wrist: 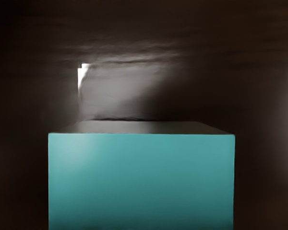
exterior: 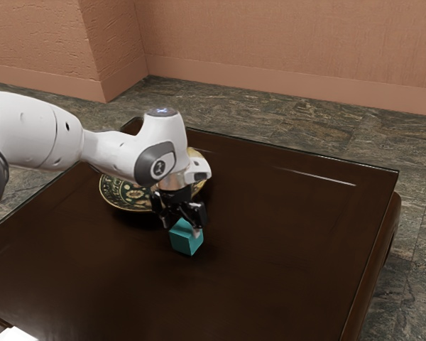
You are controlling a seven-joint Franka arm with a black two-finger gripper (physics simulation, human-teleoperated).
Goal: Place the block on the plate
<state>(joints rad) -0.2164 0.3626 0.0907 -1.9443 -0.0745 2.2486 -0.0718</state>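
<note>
The black gripper [exterior: 182, 222] points down over the teal block [exterior: 185, 245], low over the dark table, and covers part of the block's upper side. How its jaws stand around the block cannot be made out. In the wrist view the block [wrist: 141, 182] looms large just under the hand, its broad teal face toward the camera. Beyond my hand toward the exterior view's left, the patterned plate [exterior: 126, 195] rests on the table, partly hidden by the arm and hand. Whether the block touches the tabletop is unclear.
The dark brown table [exterior: 291, 241] extends around the block, with its far corner at the exterior view's right. A small white object [exterior: 14, 334] appears at that view's lower left. The arm passes above the plate.
</note>
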